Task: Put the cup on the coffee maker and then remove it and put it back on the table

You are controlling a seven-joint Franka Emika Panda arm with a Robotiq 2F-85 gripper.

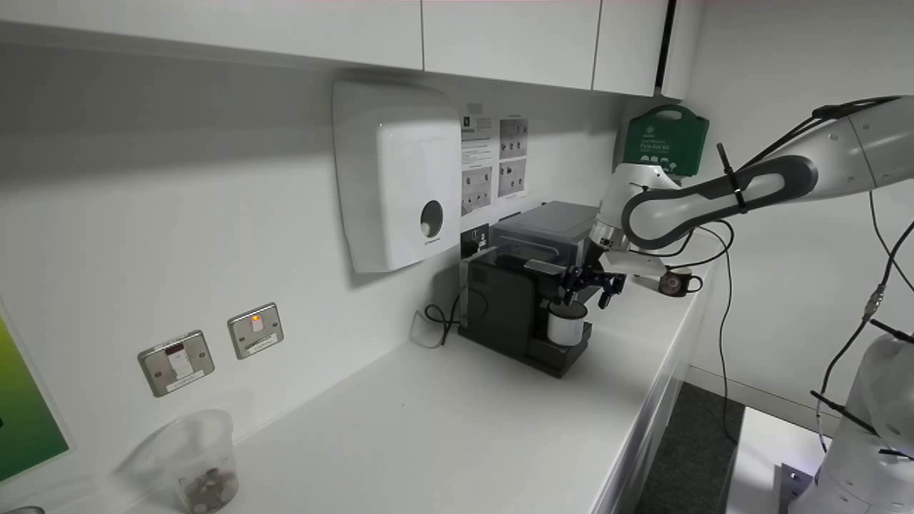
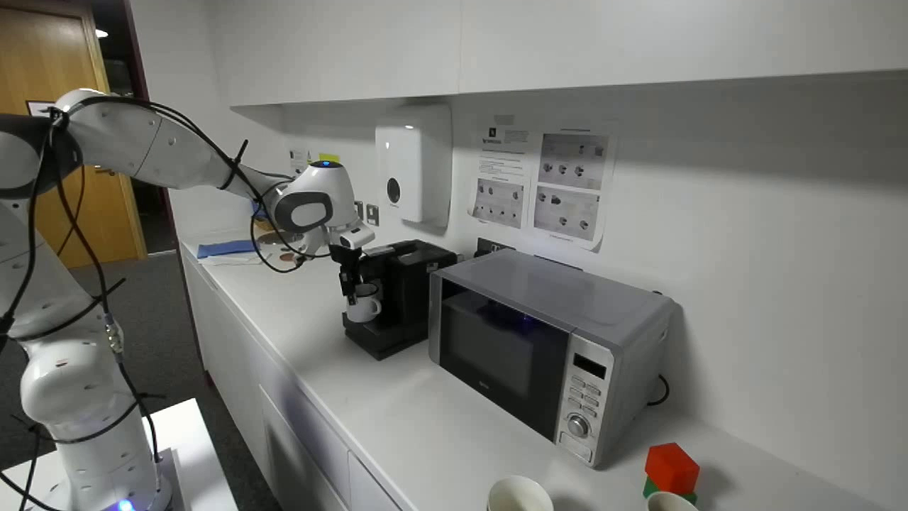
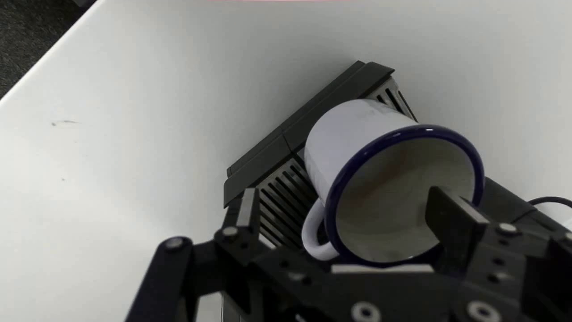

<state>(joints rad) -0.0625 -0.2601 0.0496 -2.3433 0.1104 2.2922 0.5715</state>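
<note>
The cup, white with a dark rim, stands upright on the slotted tray in the front recess of the black coffee maker. Both exterior views show it there, with the cup directly below my gripper. In the wrist view my gripper is spread wide. One of its fingers overlaps the mouth of the cup; whether it dips inside I cannot tell. The opposite finger is out past the handle, apart from the cup. The white table carries the coffee maker.
A grey microwave stands right beside the coffee maker. Further along are a dark mug, a clear container, a white cup and a red block. A wall dispenser and cabinets hang above.
</note>
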